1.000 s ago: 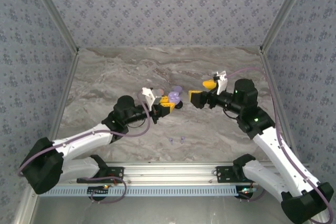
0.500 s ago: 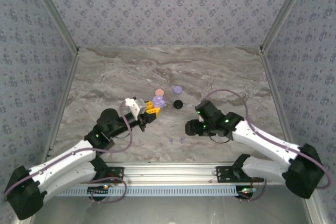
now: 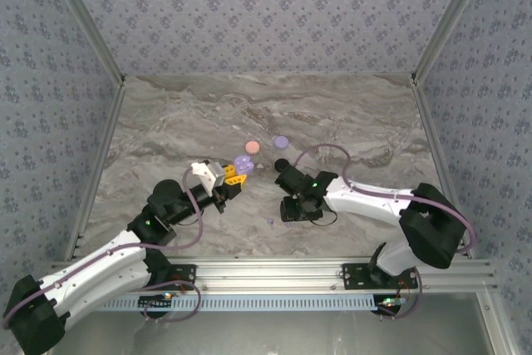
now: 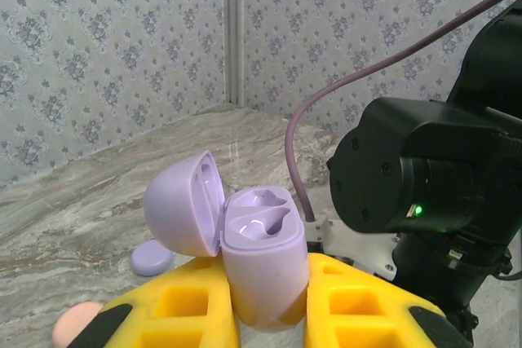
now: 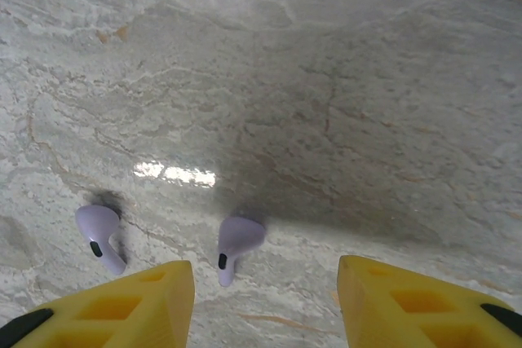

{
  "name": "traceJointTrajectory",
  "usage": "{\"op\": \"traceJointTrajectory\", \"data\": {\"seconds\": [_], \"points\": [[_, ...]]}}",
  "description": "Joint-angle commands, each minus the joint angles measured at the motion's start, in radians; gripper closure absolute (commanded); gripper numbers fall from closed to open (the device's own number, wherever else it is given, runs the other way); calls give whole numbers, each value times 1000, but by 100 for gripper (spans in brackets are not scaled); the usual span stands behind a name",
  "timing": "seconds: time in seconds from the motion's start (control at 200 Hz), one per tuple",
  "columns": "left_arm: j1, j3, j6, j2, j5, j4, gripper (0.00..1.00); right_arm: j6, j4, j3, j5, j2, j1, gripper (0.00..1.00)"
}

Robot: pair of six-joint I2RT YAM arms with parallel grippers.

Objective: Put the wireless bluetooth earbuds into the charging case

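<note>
Soft, even overhead light leaves every view bright and sharp, with one white glare streak on the table (image 5: 383, 55) and a broad grey shadow by the earbuds (image 5: 238, 240).

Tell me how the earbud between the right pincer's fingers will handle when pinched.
The earbud looks glossy and rounded, so it may squirt from the right pincer. Tiny, probably very light; a nudge could skid it across the smooth table.

Robot test cell, patterned walls (image 3: 266, 14), aluminium frame (image 3: 274, 269)
</note>
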Motion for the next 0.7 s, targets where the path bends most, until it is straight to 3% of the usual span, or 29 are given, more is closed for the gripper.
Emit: {"op": "traceJointTrajectory", "data": {"seconds": [0.0,0.695], "points": [[-5,2,12,-20,-9,12,89,23,-5,42,14,42,15,50],[-6,5,15,-23,-19,9,89,14,32,74,-5,166,35,67]]}}
